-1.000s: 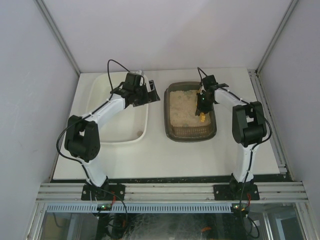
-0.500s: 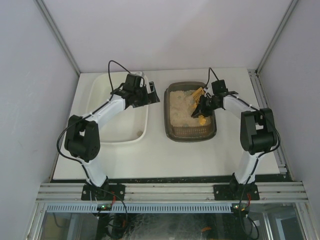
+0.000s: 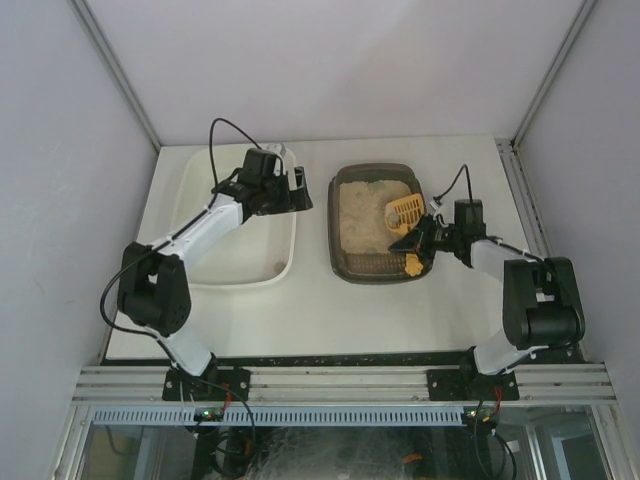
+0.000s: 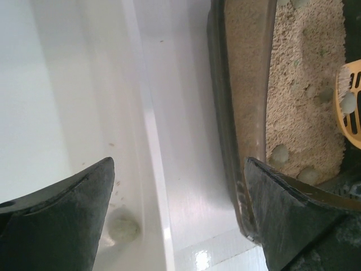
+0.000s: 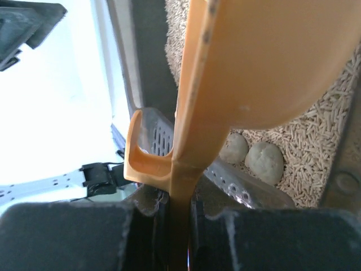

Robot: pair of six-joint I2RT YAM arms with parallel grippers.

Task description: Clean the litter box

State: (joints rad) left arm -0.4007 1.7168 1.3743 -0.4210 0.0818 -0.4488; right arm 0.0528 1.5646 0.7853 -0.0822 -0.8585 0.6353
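Since a second ago the right arm has swung back toward the near right side. The yellow scoop (image 3: pixel 405 212) has come up out of the litter and now hangs over the right part of the box. The right gripper (image 3: pixel 424 243) is closed tight on the scoop's thin handle.

The danger I see is this: the handle is held by its narrow edge, so the scoop may turn in the jaws. Then the clump (image 4: pixel 349 105) that seems to lie on it could roll off onto the table (image 3: pixel 320 320) on the way to the white tub (image 3: pixel 240 278).

The litter box (image 3: pixel 334 225) stands at the middle right of the table, just beside the tub. It is a dark brown-grey tray with a thick rim, beige pellets and several pale round clumps (image 5: pixel 265 161) left in it. Farther back, the left gripper (image 3: pixel 290 186) hangs wide open and empty over the tub's right wall.
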